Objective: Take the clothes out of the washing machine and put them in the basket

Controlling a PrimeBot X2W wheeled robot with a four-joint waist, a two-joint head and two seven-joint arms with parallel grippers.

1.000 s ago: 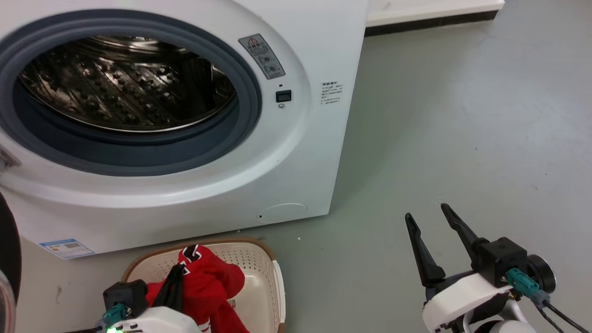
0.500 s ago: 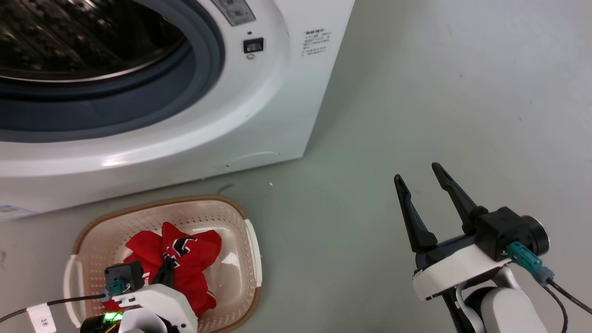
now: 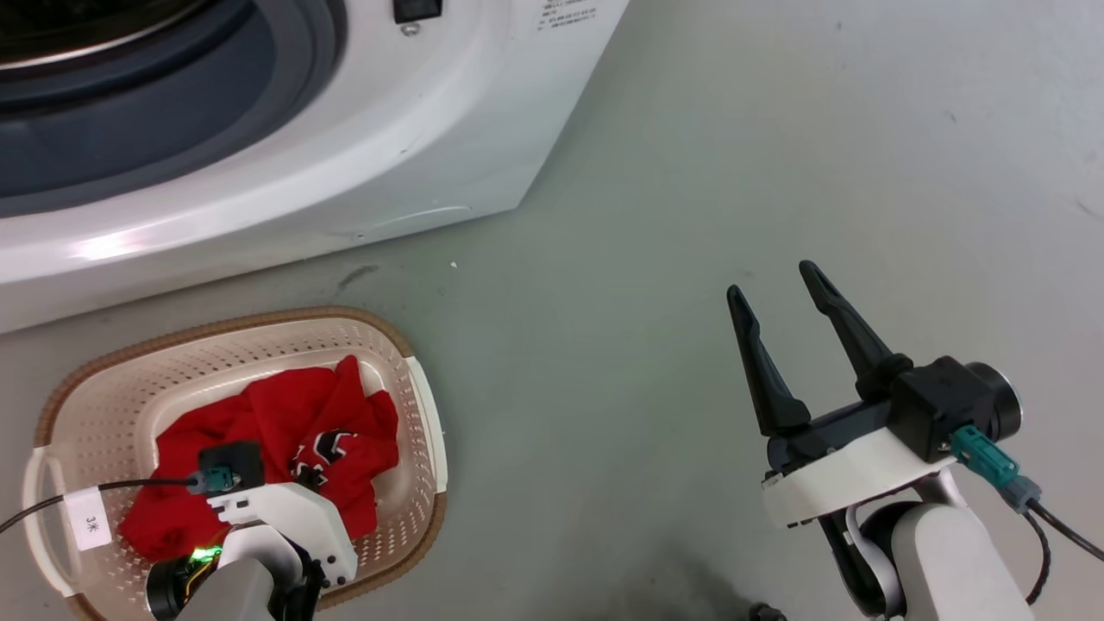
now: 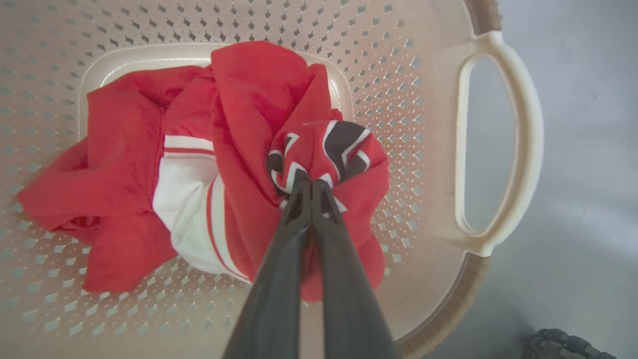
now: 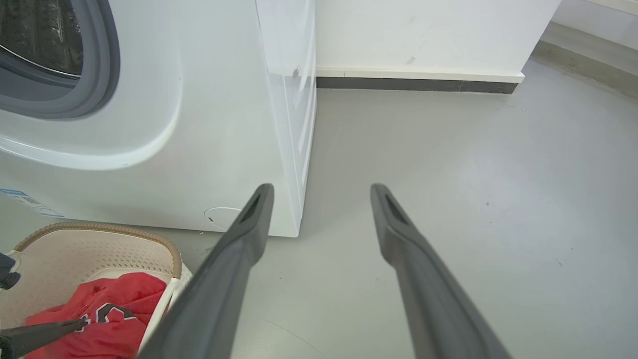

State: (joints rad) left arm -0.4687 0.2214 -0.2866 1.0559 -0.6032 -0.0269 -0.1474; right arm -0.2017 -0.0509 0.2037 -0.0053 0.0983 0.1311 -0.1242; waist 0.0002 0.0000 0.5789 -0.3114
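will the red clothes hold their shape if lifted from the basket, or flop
Probably floppy: the clothes lie crumpled in folds in the basket, bunching where the left tool pinches them. Likely to drape and trail from that one pinch point, not lift flat.

White arm shells (image 3: 849,487) bear black tapered fingers (image 3: 757,371), teal cable plugs (image 3: 983,461).

A white tag (image 3: 89,520) on a thin black cable (image 3: 147,485) reads "3" and a star-like mark — the small sticker (image 3: 565,10) on the washing machine (image 3: 362,147) is too fine to read.
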